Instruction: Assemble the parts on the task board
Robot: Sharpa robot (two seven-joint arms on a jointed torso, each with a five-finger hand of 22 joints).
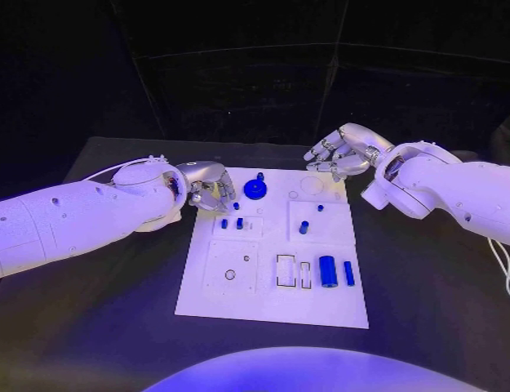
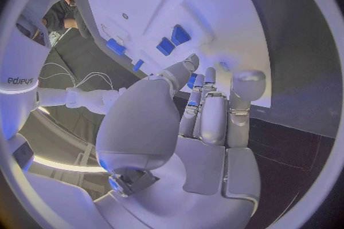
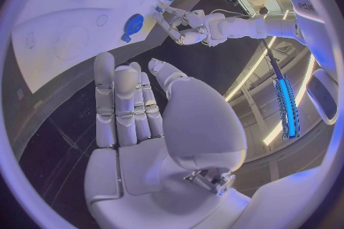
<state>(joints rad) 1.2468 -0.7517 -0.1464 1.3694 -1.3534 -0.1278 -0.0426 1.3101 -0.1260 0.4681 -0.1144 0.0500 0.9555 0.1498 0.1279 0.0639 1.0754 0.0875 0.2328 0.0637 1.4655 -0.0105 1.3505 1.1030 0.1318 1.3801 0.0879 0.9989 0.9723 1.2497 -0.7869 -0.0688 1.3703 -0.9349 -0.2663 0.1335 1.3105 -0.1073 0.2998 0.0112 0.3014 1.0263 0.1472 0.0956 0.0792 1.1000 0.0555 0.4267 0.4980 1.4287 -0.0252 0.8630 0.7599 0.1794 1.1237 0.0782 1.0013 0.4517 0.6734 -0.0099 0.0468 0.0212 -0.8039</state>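
No legible writing on the white task board [image 1: 214, 298], which lies mid-table carrying blue parts [image 1: 328, 270]. Left hand [image 1: 208, 186] at the board's far-left edge, fingers curled, grasp indeterminate. Right hand [image 1: 343, 152] above the far-right corner, fingers apart, empty.

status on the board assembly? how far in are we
Early to midway, as far as I can judge. Done: a blue round part and small blue parts already stand on the task board. In hand: nothing that I can see; the left hand hovers at the board's far left edge, the right hand above its far right corner. Left: a blue cylinder and a blue bar still lie loose.
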